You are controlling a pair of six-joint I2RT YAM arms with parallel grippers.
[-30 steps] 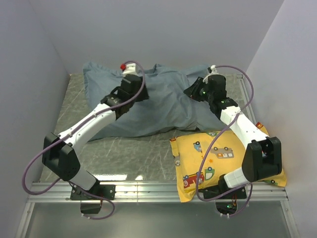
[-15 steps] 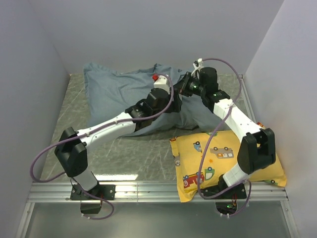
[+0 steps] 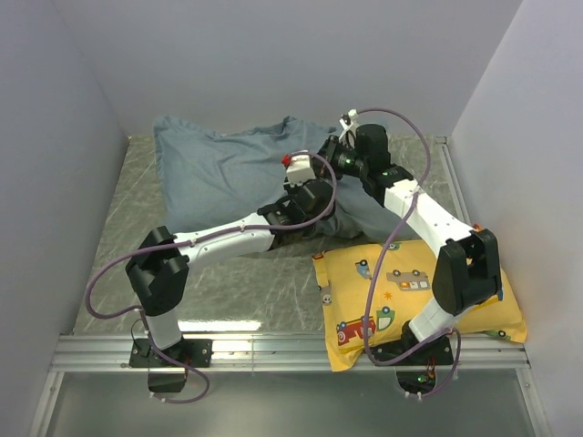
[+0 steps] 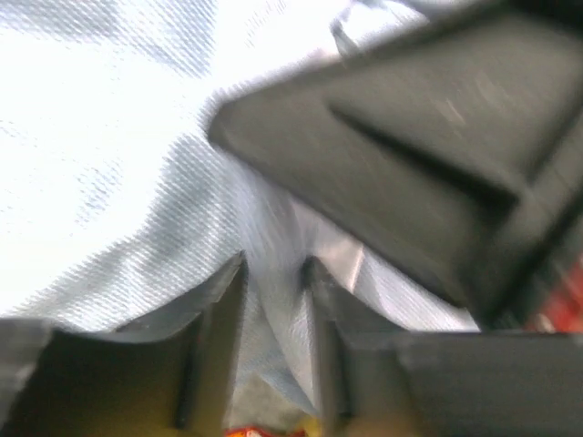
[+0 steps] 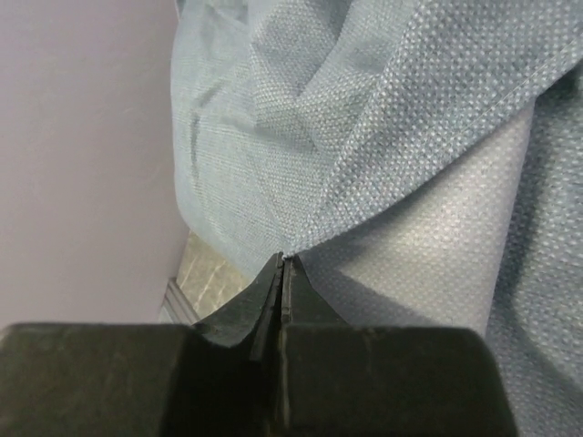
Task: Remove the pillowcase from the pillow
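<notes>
The blue-grey pillowcase (image 3: 219,173) lies bulging across the back of the table; the white pillow shows at its open edge. My left gripper (image 3: 321,208) reaches over to the case's right end. In the left wrist view its jaws (image 4: 273,273) are still closing, with a fold of the pillowcase (image 4: 109,182) lying between them. My right gripper (image 3: 331,162) is just behind it at the same end. In the right wrist view it (image 5: 283,259) is shut on a hemmed edge of the pillowcase (image 5: 364,109), and the cloth pulls taut from its tips.
A yellow cartoon-vehicle pillow (image 3: 410,291) lies at the front right, under the right arm, its edge close to the left gripper. Grey walls close in the left, back and right. A metal rail (image 3: 291,346) runs along the near edge.
My left arm has swung from the case's upper middle to its right end, down toward the yellow pillow. My right gripper has moved left along the back, pulling the cloth with it.
</notes>
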